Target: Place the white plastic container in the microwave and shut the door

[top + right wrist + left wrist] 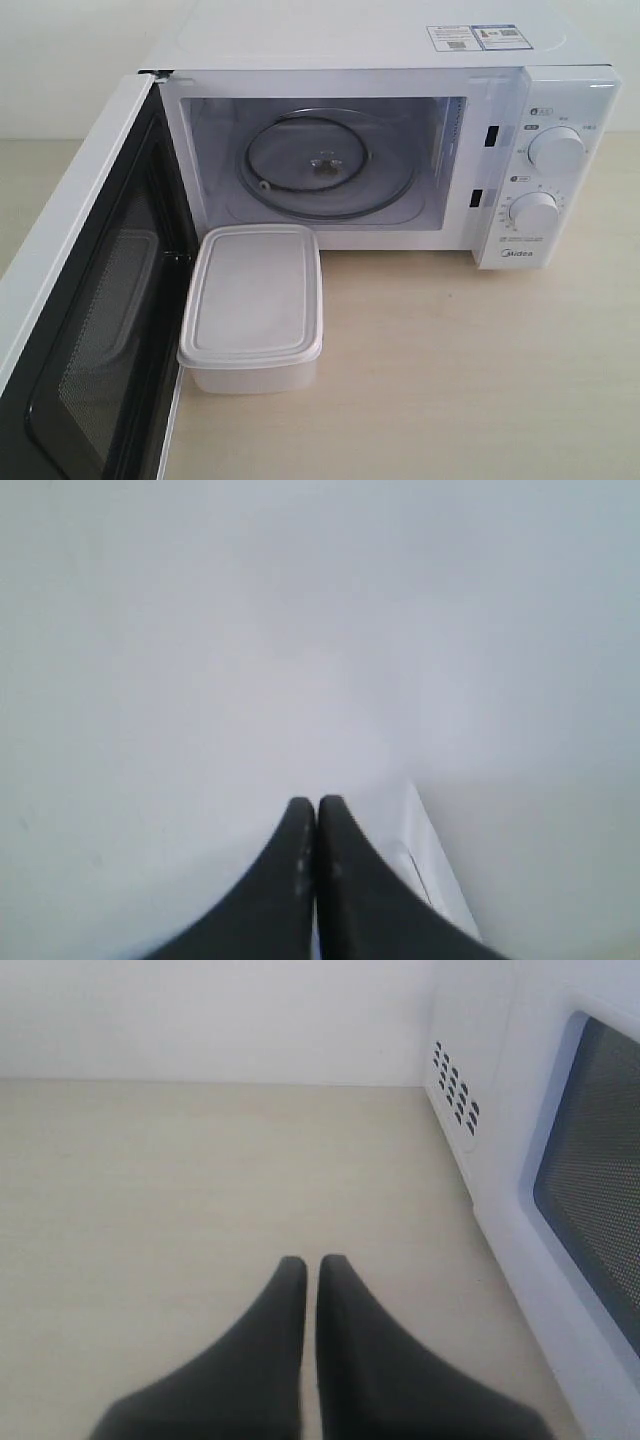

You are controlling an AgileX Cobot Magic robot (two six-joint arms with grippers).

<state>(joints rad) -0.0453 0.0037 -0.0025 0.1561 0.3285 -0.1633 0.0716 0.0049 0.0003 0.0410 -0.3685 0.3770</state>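
The white plastic container [254,305] stands lidded on the table just in front of the microwave [400,150], at the left of its open cavity. Inside lies the glass turntable [320,165]. The door [75,300] is swung wide open to the left, its black mesh inner face showing. Neither arm appears in the exterior view. My left gripper [312,1260] is shut with nothing in it, over bare table beside the door's outer face [590,1170]. My right gripper [316,802] is shut and empty, facing a plain white surface.
A light wooden table [480,370] stretches in front of and to the right of the microwave. Two round dials [555,150] sit on its right panel. A white wall [220,1015] stands behind the table. Vent holes [455,1095] mark the microwave's side.
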